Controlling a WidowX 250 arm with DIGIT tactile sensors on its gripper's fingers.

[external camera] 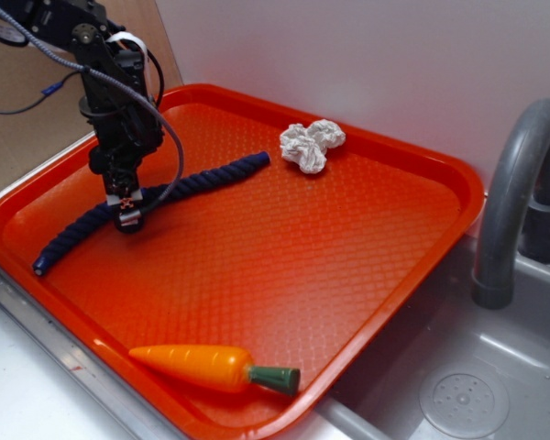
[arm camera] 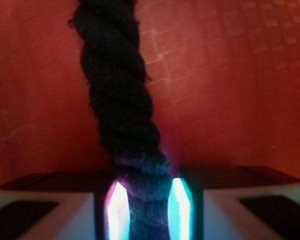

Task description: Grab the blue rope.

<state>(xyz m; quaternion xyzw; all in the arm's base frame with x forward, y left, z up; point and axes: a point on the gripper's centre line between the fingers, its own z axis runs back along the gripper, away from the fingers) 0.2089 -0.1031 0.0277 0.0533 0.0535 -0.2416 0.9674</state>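
An orange textured tray (external camera: 367, 275) sat on a grey counter beside a sink, with a pale wall behind it. Taking the tray's far-left corner as landmark, the blue rope (external camera: 211, 176) lay just inside it, flat on the tray floor, its long axis running diagonally from an end by the tray's left rim up toward the white knotted cloth (external camera: 312, 145) near the back rim. A toy carrot (external camera: 206, 365) lay well apart, at the rim opposite that corner.

The gripper (external camera: 129, 217) stood down over the rope, nearer its middle than its left end. In the wrist view the rope (arm camera: 121, 105) ran straight away from the camera, and the fingers (arm camera: 116, 205) flanked it closely on both sides, seemingly pressing its strands. The grasp looked made, or all but made. Next would be to confirm a firm squeeze and lift straight up; the long free end would probably sag and drag.
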